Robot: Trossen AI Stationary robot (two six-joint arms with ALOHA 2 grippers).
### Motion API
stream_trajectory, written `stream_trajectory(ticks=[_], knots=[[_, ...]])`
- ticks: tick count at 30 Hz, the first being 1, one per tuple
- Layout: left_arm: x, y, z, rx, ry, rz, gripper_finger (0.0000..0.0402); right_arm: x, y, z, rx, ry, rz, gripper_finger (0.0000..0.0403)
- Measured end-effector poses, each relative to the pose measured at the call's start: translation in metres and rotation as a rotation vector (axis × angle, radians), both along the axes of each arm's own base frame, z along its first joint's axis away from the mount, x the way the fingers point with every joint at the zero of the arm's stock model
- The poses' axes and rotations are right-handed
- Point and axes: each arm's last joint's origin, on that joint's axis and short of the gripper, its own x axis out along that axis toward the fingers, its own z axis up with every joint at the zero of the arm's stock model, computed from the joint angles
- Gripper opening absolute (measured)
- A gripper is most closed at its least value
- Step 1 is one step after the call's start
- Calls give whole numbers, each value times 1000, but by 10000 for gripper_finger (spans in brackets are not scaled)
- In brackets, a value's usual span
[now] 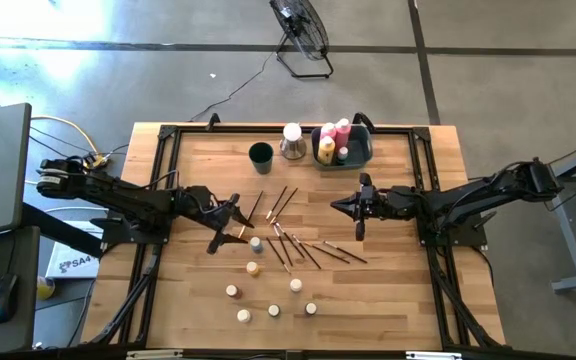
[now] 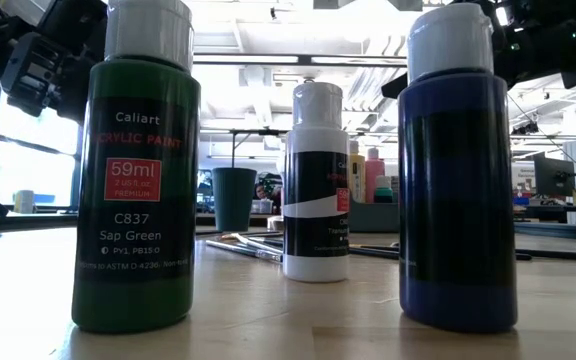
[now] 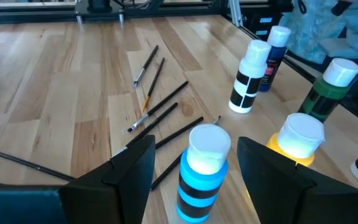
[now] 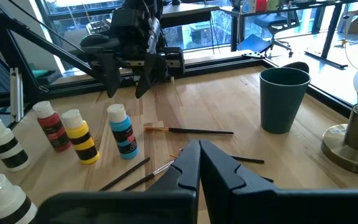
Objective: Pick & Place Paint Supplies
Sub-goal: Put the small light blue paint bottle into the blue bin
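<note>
Several small paint bottles stand upright on the wooden table [image 1: 188,290], among them a blue one [image 3: 202,177], a yellow one [image 3: 297,140] and a red one [image 4: 50,127]. Thin dark brushes [image 1: 293,245] lie flat in a loose scatter at the table's middle. My left gripper [image 3: 194,149] is open; its fingers are still short of the blue bottle [image 1: 256,243]. My right gripper [image 1: 340,206] hovers shut over the table right of the brushes, holding nothing. A green bottle [image 2: 138,170] and a dark blue one [image 2: 458,170] stand near the front edge.
A grey-blue bin [image 1: 365,156] at the far edge holds pink and yellow bottles. Left of it stand a white bulb on a metal base [image 1: 292,140] and a dark round cup [image 1: 260,154]. A black frame [image 1: 168,180] borders the table's sides.
</note>
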Motion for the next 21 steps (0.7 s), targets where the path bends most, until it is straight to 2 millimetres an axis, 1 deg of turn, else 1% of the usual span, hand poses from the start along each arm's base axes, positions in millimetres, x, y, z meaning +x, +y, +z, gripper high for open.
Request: stream_trajectory(ticks=[4, 8, 15, 21], knots=[[1, -8, -3, 1, 10, -13, 225, 0, 0, 0, 0, 0, 0, 2], [3, -15, -4, 38, -6, -23, 225, 0, 0, 0, 2, 0, 0, 2], [7, -15, -9, 42, 2, 4, 225, 0, 0, 0, 3, -1, -1, 2], [21, -17, -4, 32, 5, -21, 225, 0, 0, 0, 3, 0, -1, 2]])
